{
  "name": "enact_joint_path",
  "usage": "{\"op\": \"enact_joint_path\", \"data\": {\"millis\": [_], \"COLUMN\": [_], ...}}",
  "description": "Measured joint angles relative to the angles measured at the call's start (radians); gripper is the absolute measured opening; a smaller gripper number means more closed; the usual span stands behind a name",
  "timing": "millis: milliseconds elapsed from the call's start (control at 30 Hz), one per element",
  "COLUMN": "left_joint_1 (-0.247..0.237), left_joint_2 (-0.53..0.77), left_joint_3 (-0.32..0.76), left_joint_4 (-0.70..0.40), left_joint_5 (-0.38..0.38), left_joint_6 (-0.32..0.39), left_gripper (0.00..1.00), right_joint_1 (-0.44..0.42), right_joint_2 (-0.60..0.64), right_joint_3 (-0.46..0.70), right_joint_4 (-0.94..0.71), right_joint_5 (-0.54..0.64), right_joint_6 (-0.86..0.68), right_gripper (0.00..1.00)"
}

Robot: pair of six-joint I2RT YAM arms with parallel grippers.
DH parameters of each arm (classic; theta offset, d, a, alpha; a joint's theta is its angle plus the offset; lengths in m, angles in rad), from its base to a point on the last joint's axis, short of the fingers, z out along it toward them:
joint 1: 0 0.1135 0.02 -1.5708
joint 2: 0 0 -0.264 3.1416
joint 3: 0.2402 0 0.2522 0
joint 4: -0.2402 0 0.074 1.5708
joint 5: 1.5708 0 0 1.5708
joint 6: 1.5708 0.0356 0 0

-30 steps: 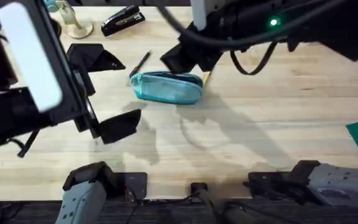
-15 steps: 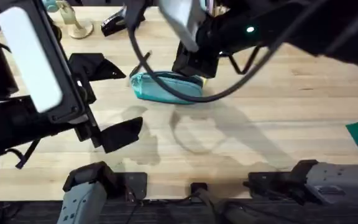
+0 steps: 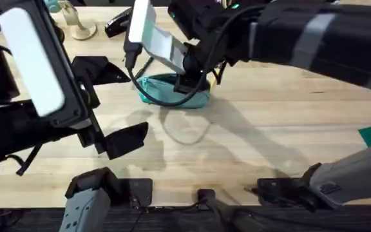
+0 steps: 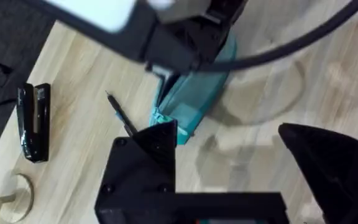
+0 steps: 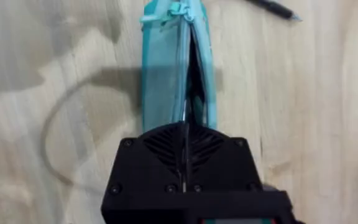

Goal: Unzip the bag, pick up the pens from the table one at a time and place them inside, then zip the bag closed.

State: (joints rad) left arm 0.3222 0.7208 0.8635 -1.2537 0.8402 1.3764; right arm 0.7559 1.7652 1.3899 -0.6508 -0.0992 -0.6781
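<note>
Right now the teal bag [image 3: 172, 90] lies on the pale wood counter [image 3: 288, 129] toward the far middle, its zipper partly parted so a dark slit shows along its length [image 5: 191, 68]. The right gripper [image 5: 185, 124] reaches across from the right and sits directly over the bag, its black fingers pressed together and dipping into the slit. The left gripper [image 4: 229, 155] hangs well above the counter on the near left, its fingers spread wide and holding nothing. A black pen [image 4: 120, 112] lies on the counter just beyond the bag's left end. Whether anything lies inside the bag cannot be told. A black stapler [image 4: 33, 121] rests farther off at the far left.
</note>
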Motion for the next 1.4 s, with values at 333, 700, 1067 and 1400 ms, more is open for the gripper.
{"op": "enact_joint_path", "data": {"millis": [333, 700, 1067, 1400], "left_joint_1": [0.0, 0.0, 0.0, 0.0], "left_joint_2": [0.0, 0.0, 0.0, 0.0], "left_joint_3": [0.0, 0.0, 0.0, 0.0], "left_joint_4": [0.0, 0.0, 0.0, -0.012], "left_joint_5": [0.0, 0.0, 0.0, 0.0], "left_joint_6": [0.0, 0.0, 0.0, 0.0], "left_gripper": [0.993, 0.993, 0.993, 0.993], "right_joint_1": [0.0, -0.004, -0.004, -0.004], "right_joint_2": [0.095, 0.112, 0.048, -0.226], "right_joint_3": [0.002, 0.004, 0.004, 0.004], "right_joint_4": [0.044, 0.044, 0.014, -0.09], "right_joint_5": [0.001, 0.008, 0.008, 0.005], "right_joint_6": [-0.003, -0.002, 0.055, 0.073], "right_gripper": [0.03, 0.996, 0.997, 0.998]}}
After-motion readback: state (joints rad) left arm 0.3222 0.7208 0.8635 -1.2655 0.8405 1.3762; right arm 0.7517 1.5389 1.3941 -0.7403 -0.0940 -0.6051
